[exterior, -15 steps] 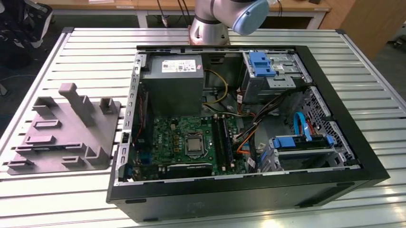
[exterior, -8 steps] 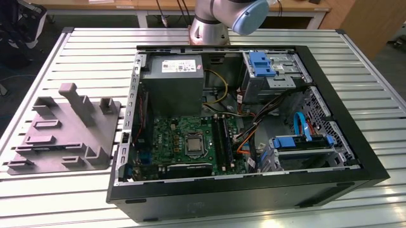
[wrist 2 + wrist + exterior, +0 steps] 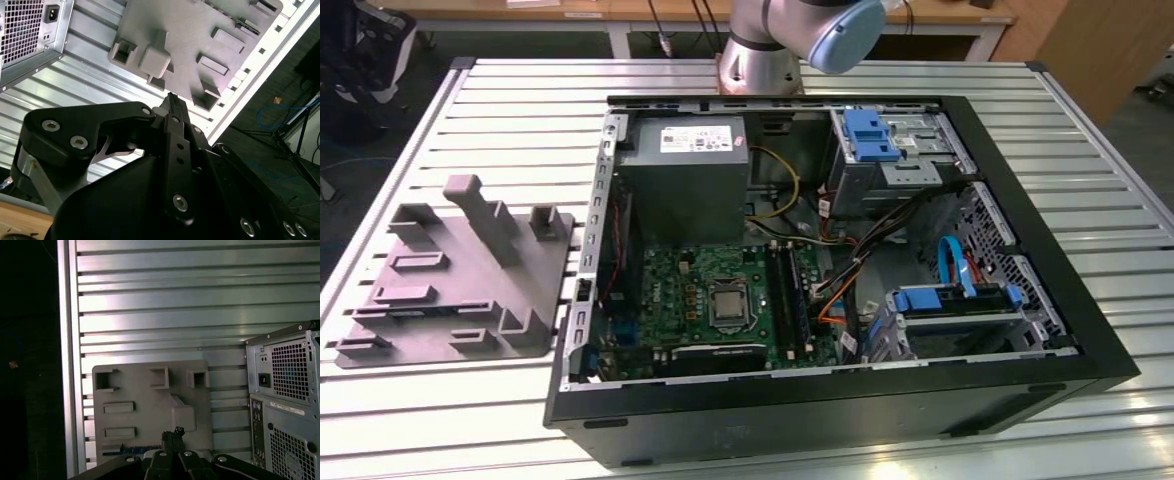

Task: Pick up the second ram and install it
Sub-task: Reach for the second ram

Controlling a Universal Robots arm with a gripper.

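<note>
Our gripper point(image 3: 172, 433) hung over the grey fixture tray point(image 3: 150, 390), tips pressed together, nothing pinched as far as we could see.

We read the second ram point(image 3: 129, 450) as the thin bluish strip lying in a slot set in from the tray edge farthest from the three notched posts point(image 3: 152, 377). It was not yet lifted.

Our take on the pick:
- Spread the jaws before descending.
- Close across the stick's flat faces near mid-length.
- Pull straight up out of the slot.
- Stay clear of the raised block point(image 3: 182, 415) nearby.

The tray sat flat on the slatted aluminium table point(image 3: 494, 110), near its edge on the exterior view's left and just beside the open PC case point(image 3: 1067, 330). Inside the case were the motherboard point(image 3: 707, 290) and the socket strips point(image 3: 783, 285); we couldn't tell what was seated there.

Past the table edge we saw dark floor with a loose blue cable point(image 3: 280, 112). Wooden furniture stood behind the arm base point(image 3: 761, 60).
</note>
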